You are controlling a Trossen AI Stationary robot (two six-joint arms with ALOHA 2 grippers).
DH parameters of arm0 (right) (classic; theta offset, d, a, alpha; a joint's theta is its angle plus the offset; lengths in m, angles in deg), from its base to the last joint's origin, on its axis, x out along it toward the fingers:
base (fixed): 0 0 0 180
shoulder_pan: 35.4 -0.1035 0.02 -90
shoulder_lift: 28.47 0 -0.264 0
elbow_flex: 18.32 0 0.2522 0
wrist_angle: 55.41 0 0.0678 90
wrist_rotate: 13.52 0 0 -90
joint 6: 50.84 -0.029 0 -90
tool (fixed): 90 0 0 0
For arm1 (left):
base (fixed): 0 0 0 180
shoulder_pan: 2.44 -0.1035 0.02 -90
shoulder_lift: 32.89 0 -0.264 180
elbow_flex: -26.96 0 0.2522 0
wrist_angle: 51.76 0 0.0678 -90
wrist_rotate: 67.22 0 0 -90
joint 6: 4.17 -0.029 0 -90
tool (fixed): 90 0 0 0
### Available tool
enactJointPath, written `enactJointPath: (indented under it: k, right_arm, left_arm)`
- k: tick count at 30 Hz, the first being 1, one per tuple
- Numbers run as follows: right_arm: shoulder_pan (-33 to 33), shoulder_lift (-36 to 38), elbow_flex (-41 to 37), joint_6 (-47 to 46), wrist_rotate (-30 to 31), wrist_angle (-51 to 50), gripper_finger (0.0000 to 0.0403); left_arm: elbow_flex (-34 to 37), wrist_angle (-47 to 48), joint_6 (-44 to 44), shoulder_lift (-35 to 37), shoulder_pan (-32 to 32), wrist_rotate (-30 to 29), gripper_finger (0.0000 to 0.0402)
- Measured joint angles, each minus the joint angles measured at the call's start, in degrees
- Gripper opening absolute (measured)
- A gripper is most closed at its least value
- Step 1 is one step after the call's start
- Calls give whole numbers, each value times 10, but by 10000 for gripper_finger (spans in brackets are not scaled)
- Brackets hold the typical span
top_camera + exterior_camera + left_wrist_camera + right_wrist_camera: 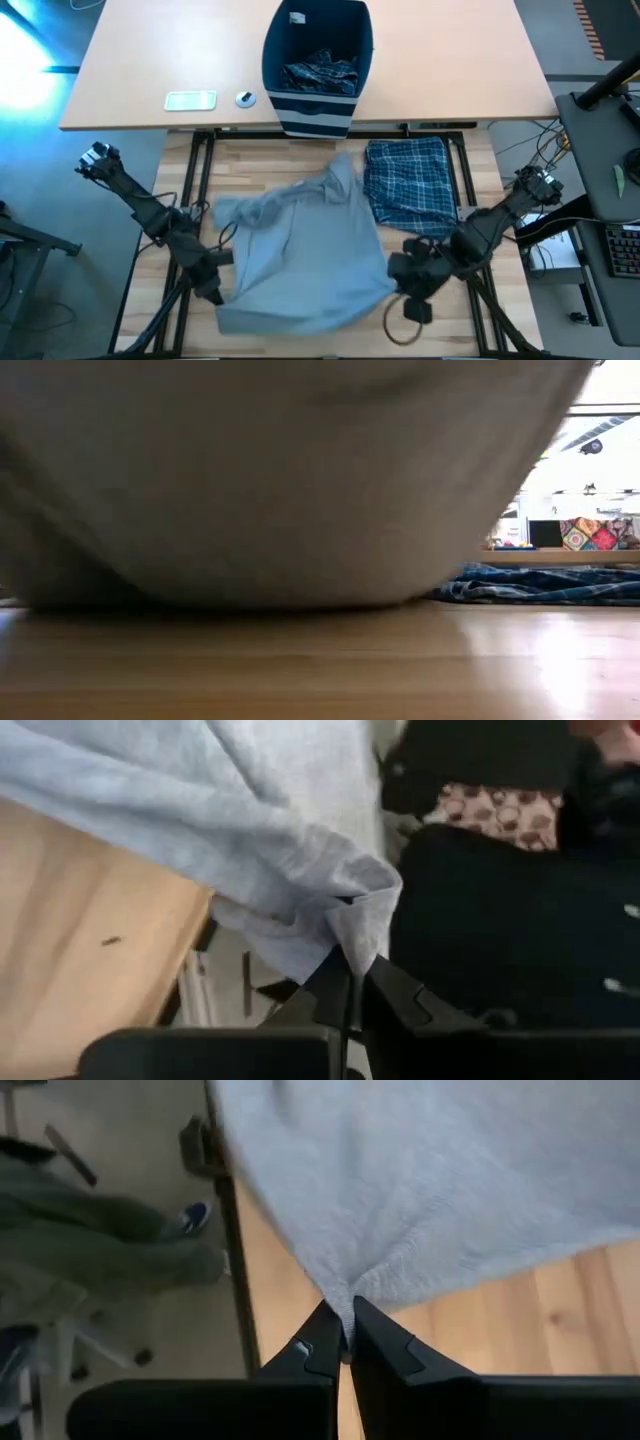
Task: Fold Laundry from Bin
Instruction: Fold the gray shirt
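Cloth fills the near half of the wooden table (250, 160): a grey T-shirt (300, 250) hangs there, held up by both grippers. The left gripper (345, 982) is pinched tight on its near left corner, the right gripper (343, 1330) likewise on its near right edge. Folded plaid trousers (408, 185) lie just right. The bin (318, 60), on the far desk (140, 70), holds 1 plaid garment (320, 73).

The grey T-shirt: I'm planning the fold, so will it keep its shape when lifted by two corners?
Probably not. The soft grey cotton T-shirt already bunches into a point where the right pincer pinches its hem, so it looks floppy. It sags between that grip and the left pincer, which suggests light, limp cloth likely to drape and wrinkle.
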Motion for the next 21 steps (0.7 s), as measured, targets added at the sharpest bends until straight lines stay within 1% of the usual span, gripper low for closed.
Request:
enactJointPath:
  k: [3,5,6,9,12,14,15,17,18,19,21]
  right_arm:
    - [-17,-17,-25,-8,9,-1,9]
    - [-19,-39,-45,-23,8,-1,15]
    - [-19,-53,-53,-27,2,-1,20]
    - [-18,-95,-66,-32,-59,1,50]
    - [-22,-131,-66,-31,-124,1,93]
    - [-22,-141,-58,-28,-145,-5,123]
    - [-21,-141,-50,-27,-150,-5,136]
    - [-20,-132,-33,-25,-149,-9,161]
    - [-16,-126,-25,-19,-135,-12,171]
    - [-12,-119,-20,-6,-106,-10,180]
    - [4,-103,-18,11,-33,-5,195]
  left_arm:
    - [13,33,7,-30,12,-4,1]
    - [37,25,22,-58,11,20,8]
    - [50,-1,32,-72,13,35,17]
    - [83,-136,73,-117,30,73,56]
    - [97,-300,116,-160,54,83,109]
    - [96,-378,142,-175,72,83,148]
    - [91,-399,153,-178,79,85,167]
    - [74,-395,164,-172,86,90,201]
    - [63,-365,159,-161,86,87,214]
    - [52,-315,140,-149,82,72,226]
    - [35,-174,91,-126,58,24,241]
